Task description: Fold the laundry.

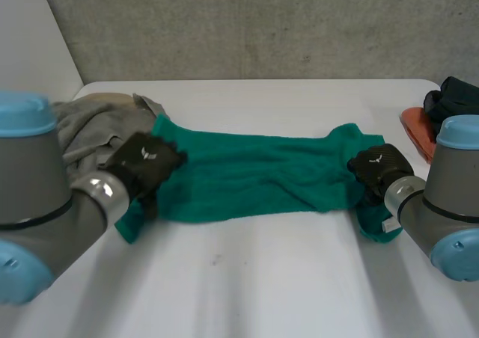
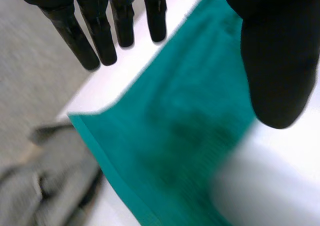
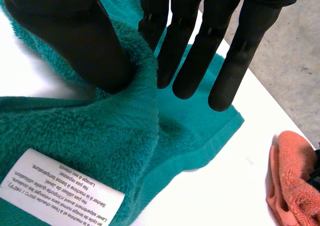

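Crumpled grey cloth point(image 1: 86, 125) is sitting at the far left of the white bench point(image 1: 262, 286), just behind the left hand point(image 1: 146, 162). That hand is hovering over the left short end of the teal terry towel point(image 1: 254, 177). In its wrist view the fingers point(image 2: 100, 36) are pointing straight out past the towel's far edge and the thumb is spreading wide over the cloth. It is gripping nothing and standing wide open. Whether the palm is touching the terry is not showing.

The towel is lying mostly flat across the middle of the bench. Its long axis is running side to side, with one short end at each hand.

The right hand point(image 1: 378, 166) is resting on the right short end. In its wrist view a raised ridge of terry is sitting squeezed between the thumb and the straight fingers, so it is looking pinched on that end. A white care label point(image 3: 62, 193) is lying on the towel on the wrist side of the thumb.

A small orange cloth point(image 1: 418, 128) and a dark bundled cloth point(image 1: 456, 95) are lying at the far right, apart from the towel.

Judgement: with the axis lying hand to hand, the coming fold is probably calling for one short end to be carried across to the other. The right hand is looking ready. The left hand is needing to close first, and its corner is lying outside the gap between its fingers and thumb.
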{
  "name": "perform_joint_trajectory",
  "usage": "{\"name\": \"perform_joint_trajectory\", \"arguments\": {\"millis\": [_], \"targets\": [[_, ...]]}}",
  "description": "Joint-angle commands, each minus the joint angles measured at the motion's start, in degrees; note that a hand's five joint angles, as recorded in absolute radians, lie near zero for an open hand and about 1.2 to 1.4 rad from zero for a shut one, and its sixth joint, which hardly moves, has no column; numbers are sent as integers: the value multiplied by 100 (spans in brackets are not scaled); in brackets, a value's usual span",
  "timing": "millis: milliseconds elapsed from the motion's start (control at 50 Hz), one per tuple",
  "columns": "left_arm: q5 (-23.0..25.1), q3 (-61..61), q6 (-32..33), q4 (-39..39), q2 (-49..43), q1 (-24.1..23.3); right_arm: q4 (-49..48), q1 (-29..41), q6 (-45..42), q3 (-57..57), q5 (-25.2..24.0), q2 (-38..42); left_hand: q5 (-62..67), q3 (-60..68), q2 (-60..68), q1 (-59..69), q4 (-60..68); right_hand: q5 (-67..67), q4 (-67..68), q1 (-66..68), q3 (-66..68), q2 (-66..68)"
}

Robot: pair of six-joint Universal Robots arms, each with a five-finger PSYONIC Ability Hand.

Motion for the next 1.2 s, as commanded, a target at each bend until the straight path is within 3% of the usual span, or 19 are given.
{"name": "perform_joint_trajectory", "arguments": {"millis": [20,120,240,320,560,720,780,800,820,1000,1080,1200], "targets": [[160,-702,23,-124,-6,382,173,86,-33,-20,0,53,1431,1245,1458,1351,1442,934,786,1228,823,866],[239,-650,128,105,-534,707,173,156,-33,-11,70,88,1550,1364,1578,1471,1561,833,685,1127,722,765],[265,-194,514,280,-1096,1006,173,183,-33,15,115,88,339,153,367,260,350,833,685,1127,722,765],[230,71,568,386,-1299,1015,173,200,-59,42,106,88,-99,-285,-71,-178,-87,833,685,1127,722,765],[151,686,795,975,-1887,989,182,227,-253,94,71,105,153,-33,181,74,164,833,685,1127,722,765],[230,967,1358,1160,-2222,1077,173,244,-279,86,71,149,1782,1596,1810,1703,1793,833,685,1127,722,765],[353,1055,1367,1186,-2257,1103,182,244,-279,77,97,149,4083,3897,4110,4003,4094,833,685,1127,722,765],[432,1073,1341,1186,-2231,1103,182,244,-288,51,106,158,5705,5519,5733,5626,5716,833,685,1127,722,765],[476,1064,1324,1169,-2213,1094,182,235,-288,51,106,167,6036,5850,6063,5956,6047,833,685,1127,722,765],[951,625,814,931,-1300,1015,428,191,-235,-125,106,132,6039,5853,6067,5960,6050,1000,852,1294,889,932],[986,458,366,694,-694,1059,1077,148,-270,-388,106,-70,6039,5853,6067,5960,6050,1323,1175,1617,1212,1255],[1056,440,-863,369,633,1270,2326,-213,-183,-1047,9,-1001,6039,5853,6067,5960,6050,1323,1175,1617,1212,1255]]}}
